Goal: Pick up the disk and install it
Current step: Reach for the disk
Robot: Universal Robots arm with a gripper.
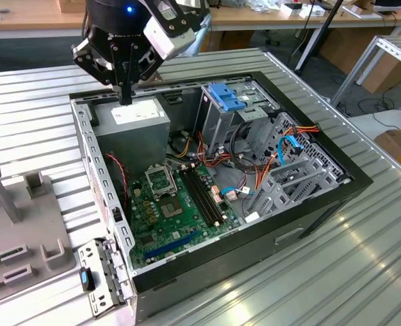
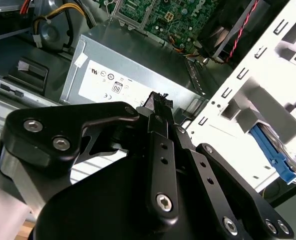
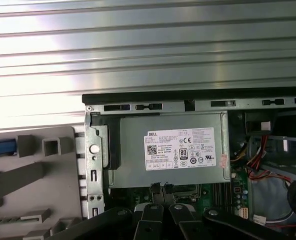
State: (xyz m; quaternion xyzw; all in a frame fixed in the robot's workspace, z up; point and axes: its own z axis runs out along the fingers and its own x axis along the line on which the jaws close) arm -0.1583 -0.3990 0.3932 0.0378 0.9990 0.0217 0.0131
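My gripper [image 1: 124, 98] hangs shut and holds nothing, its tips just above the near edge of the grey power-supply box [image 1: 136, 122] in the back corner of the open computer case [image 1: 309, 204]. Both wrist views show the fingertips [image 2: 159, 100] [image 3: 161, 188] closed together over that box [image 3: 173, 150]. The disk as a whole is out of view. A bright blue strip [image 3: 0, 147] lies on the grey fixture [image 3: 37, 175] beside the case; I cannot tell whether it belongs to the disk.
Inside the case are a tall grey cage with a blue top [image 1: 224, 98], the green motherboard [image 1: 173, 204] and loose cables [image 1: 288, 139]. A metal bracket with a blue clip [image 1: 102, 278] lies at the case's front corner. A ribbed metal table [image 1: 363, 272] surrounds it.
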